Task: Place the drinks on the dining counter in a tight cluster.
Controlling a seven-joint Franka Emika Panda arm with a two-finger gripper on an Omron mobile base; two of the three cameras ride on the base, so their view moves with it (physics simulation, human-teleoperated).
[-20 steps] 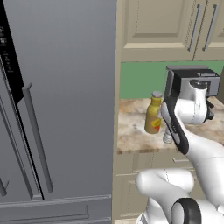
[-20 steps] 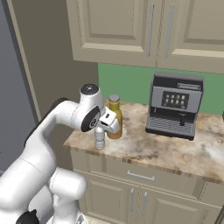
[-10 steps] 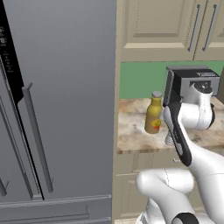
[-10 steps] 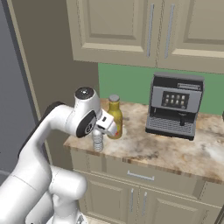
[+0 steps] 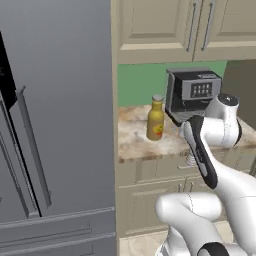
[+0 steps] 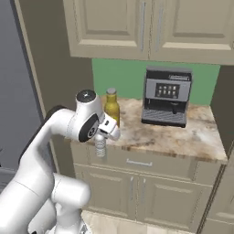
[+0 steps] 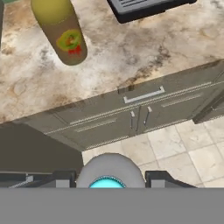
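From the hand camera I look straight down on the small clear water bottle (image 7: 109, 173), its blue cap at six o'clock of the frame, pinched between my gripper (image 7: 109, 180), one dark finger pad (image 7: 63, 179) on each side of it. In the right base view the gripper (image 6: 101, 139) hangs out past the front edge of the short marbled counter (image 6: 178, 137), in front of a drawer, and the water bottle (image 6: 100, 147) hangs upright below it, off the stone and over the floor. The amber-yellow bottle (image 6: 111, 108) stands upright on that counter, at about one o'clock from the gripper and apart from it, with the green wall behind it. In the left base view I see the same amber-yellow bottle (image 5: 156, 119) at nine o'clock of the coffee machine (image 5: 192, 93), near it but not touching. In the hand view the amber-yellow bottle (image 7: 61, 31) lies toward eleven o'clock, its red and green label facing me, and the coffee machine's dark base (image 7: 146, 8) sits at twelve to one o'clock.
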